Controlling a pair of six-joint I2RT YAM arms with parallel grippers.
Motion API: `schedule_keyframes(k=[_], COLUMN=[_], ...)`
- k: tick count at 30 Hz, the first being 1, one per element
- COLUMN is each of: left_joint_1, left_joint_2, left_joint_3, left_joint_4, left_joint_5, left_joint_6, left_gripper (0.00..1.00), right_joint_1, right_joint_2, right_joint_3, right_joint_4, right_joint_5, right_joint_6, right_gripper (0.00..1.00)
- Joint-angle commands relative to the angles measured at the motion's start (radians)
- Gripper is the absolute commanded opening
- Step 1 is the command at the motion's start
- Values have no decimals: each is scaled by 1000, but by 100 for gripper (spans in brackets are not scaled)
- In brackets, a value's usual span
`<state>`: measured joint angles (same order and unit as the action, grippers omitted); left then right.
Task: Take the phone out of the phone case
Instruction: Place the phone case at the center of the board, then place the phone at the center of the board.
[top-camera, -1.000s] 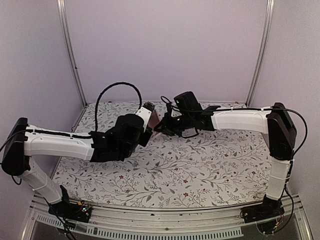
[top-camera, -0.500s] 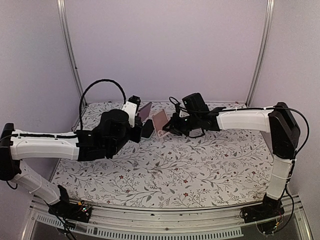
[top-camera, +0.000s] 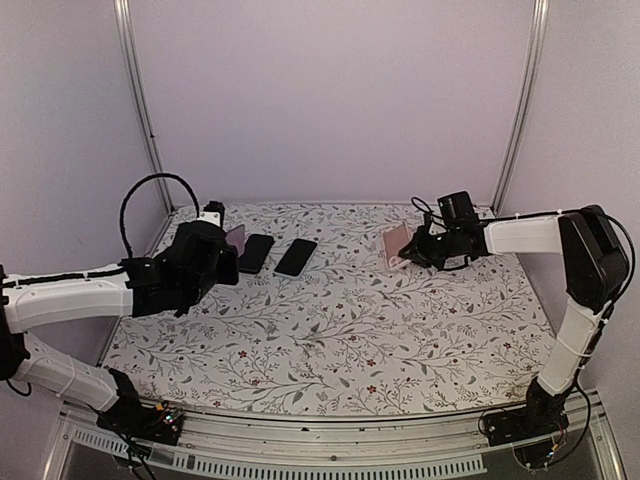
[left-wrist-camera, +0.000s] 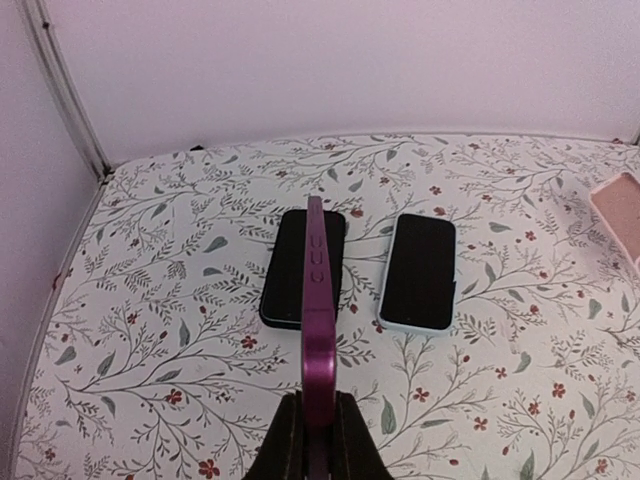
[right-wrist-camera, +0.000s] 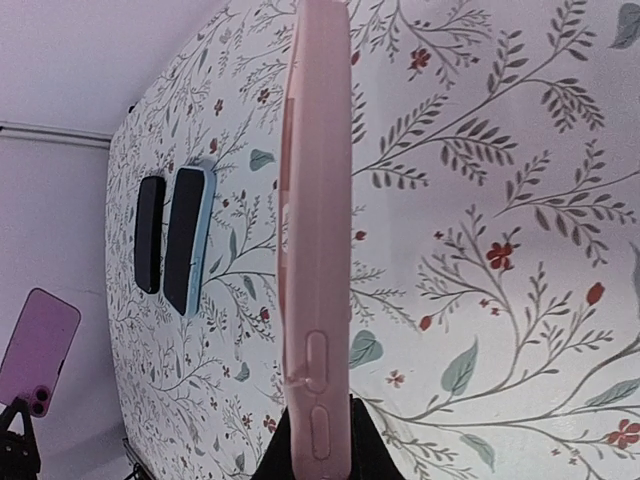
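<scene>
Two side buttons on pink case

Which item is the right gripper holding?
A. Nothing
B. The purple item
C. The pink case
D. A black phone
C: the right wrist view shows the right gripper shut on the pink case, seen edge-on, while the purple item is in the left gripper.
</scene>
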<state>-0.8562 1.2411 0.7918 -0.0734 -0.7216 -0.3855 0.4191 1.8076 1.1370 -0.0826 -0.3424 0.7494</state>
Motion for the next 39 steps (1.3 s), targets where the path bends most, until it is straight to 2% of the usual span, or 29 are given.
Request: schedule_keyframes(k=[1,13,25,35,39], left_joint_1=[95,310,345,341,306], left_joint_2=[-43,55,231,253,269], left_joint_3=[-22,73,193,182,153], left_joint_4=[-115,-324,-402,-442,-457], left_joint_5=[-7,37,21,38,34], left_joint_6=[-127,-105,127,224,233], left_gripper=[0,0,0,0,0], right_joint_1=[-72,-151,-213,-221,-221], right_joint_2=[-24,64,79,57,35], right_joint_3=[-29,-37,-86,-103,-102], right_joint_4=[27,34,64,59,44], right_joint_5=[-84,-179,-180,-122,-74], right_joint_6=[-76,-156,-198,-237,-254], right_gripper=[3,23,41,71,81])
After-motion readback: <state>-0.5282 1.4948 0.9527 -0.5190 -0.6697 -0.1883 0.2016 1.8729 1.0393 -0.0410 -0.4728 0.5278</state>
